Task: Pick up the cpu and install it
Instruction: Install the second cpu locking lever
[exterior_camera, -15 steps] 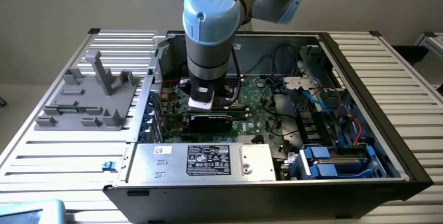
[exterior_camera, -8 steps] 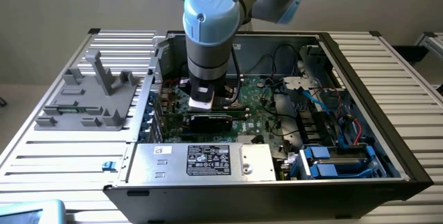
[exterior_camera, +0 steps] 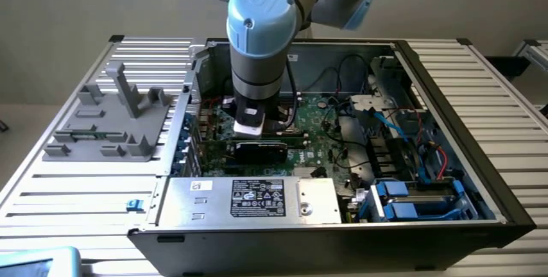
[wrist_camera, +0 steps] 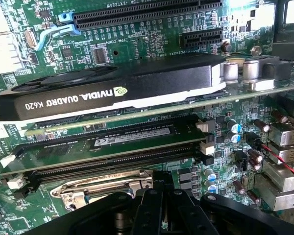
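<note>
Down inside the open computer case (exterior_camera: 466, 137), hovering close over the motherboard: gripper (wrist_camera: 161, 198), jaws shut, with nothing identifiable between them. Just beyond it, a metal socket frame (wrist_camera: 99, 188), then long memory slots (wrist_camera: 112, 147) and a black graphics card (wrist_camera: 112, 88) standing across the board. Alongside, looping black cables (exterior_camera: 340, 72), blue drive caddies (exterior_camera: 402, 203) and a labelled power supply box (exterior_camera: 248, 199). Cannot tell where the cpu lies; socket frame half covered by the gripper's dark body. Underneath everything, a slatted metal table (exterior_camera: 77, 193) carrying a grey fixture (exterior_camera: 115, 120); behind, a plain wall (exterior_camera: 86, 1).
</note>
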You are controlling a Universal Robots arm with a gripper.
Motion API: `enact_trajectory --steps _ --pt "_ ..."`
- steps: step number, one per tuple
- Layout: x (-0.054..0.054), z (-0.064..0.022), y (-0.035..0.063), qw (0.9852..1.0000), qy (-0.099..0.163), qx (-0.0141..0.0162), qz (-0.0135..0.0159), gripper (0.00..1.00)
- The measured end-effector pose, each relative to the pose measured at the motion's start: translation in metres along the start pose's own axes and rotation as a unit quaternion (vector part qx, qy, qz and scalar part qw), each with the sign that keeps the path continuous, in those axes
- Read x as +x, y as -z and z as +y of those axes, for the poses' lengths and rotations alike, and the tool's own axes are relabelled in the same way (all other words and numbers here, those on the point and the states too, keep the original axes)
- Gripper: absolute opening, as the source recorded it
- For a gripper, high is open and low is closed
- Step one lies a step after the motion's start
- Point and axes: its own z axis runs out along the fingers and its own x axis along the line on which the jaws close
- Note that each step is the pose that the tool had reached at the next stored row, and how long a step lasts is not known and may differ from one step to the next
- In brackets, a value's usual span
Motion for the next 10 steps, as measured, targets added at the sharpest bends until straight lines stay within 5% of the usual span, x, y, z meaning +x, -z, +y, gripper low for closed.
enact_trajectory --steps 10 --pt "-0.0004 0.0001 -0.0025 1.0 0.0 0.0 0.0001 0.11"
